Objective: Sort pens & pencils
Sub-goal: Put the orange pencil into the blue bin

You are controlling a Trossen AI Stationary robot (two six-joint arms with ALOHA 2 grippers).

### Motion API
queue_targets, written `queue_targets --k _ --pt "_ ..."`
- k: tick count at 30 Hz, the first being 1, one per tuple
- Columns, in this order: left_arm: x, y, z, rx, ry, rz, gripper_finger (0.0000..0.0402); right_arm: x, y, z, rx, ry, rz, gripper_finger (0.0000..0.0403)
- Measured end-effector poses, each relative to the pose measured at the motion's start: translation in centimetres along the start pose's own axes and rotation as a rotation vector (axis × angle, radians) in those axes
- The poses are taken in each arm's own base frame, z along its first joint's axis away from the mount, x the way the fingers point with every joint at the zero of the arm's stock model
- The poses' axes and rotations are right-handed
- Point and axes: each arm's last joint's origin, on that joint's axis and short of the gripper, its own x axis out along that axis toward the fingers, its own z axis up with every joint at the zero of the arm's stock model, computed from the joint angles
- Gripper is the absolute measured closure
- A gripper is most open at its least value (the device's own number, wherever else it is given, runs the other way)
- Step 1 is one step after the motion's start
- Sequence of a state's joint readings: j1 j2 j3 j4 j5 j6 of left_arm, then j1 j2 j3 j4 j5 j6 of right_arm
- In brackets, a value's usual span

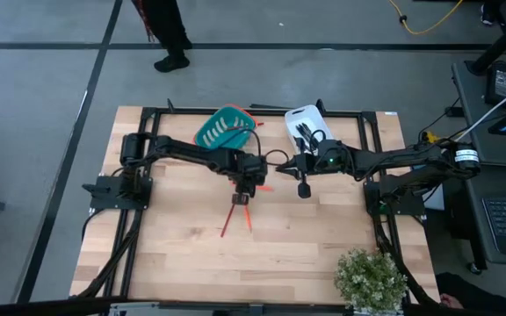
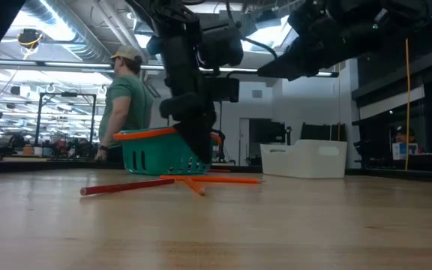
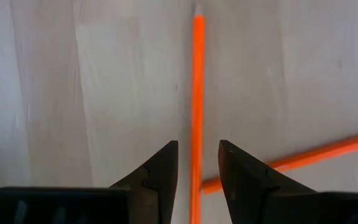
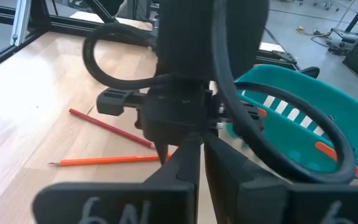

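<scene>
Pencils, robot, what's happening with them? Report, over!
Left gripper low over the table, fingers open around an orange pencil, not yet gripping. Right gripper shut, holding nothing, waiting beside it. More pencils lie loose close by.

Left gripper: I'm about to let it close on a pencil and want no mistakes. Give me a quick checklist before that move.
1. Left gripper open: ok.
2. Orange pencil runs between its fingers: ok.
3. Only one pencil in the gap: not ok, a second pencil lies slanted with its end in there too.
4. Fingertips down at the table: cannot tell.
5. Teal basket holds pencils, ready for more: ok.
6. Right gripper shut, apart from the pick: ok.
</scene>
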State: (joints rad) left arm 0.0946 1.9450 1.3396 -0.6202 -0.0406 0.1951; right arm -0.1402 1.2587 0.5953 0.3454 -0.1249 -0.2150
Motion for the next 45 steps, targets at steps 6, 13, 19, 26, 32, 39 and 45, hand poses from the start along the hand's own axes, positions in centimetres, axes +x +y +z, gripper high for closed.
queue_targets --k 6,13,19,26,32,39,45 --pt "0.0 0.6 -0.2 -0.017 0.004 0.004 0.0292 0.0 0.0 0.0 0.000 0.004 0.001 0.0377" --pt "0.0 0.6 -0.2 -0.020 -0.004 -0.028 0.0292 0.0 0.0 -0.1 -0.001 0.006 0.001 0.0377" --pt "0.0 0.6 -0.1 -0.020 -0.004 -0.029 0.0292 0.0 0.0 -0.1 -0.002 0.006 0.001 0.0377" --pt "0.0 0.6 -0.1 -0.020 -0.008 -0.047 0.0292 0.0 0.0 -0.1 -0.002 0.006 0.001 0.0377" --pt "0.0 0.5 -0.1 -0.019 -0.009 -0.056 0.0292 0.0 0.0 -0.1 -0.002 0.006 0.002 0.0377" --pt "0.8 0.4 -0.4 -0.018 0.024 -0.062 0.0292 0.0 0.0 0.0 -0.002 0.006 0.002 0.0377" --pt "2.6 0.4 -0.8 0.010 0.080 -0.058 0.0292 0.0 0.0 0.0 -0.001 0.005 0.005 0.0377"
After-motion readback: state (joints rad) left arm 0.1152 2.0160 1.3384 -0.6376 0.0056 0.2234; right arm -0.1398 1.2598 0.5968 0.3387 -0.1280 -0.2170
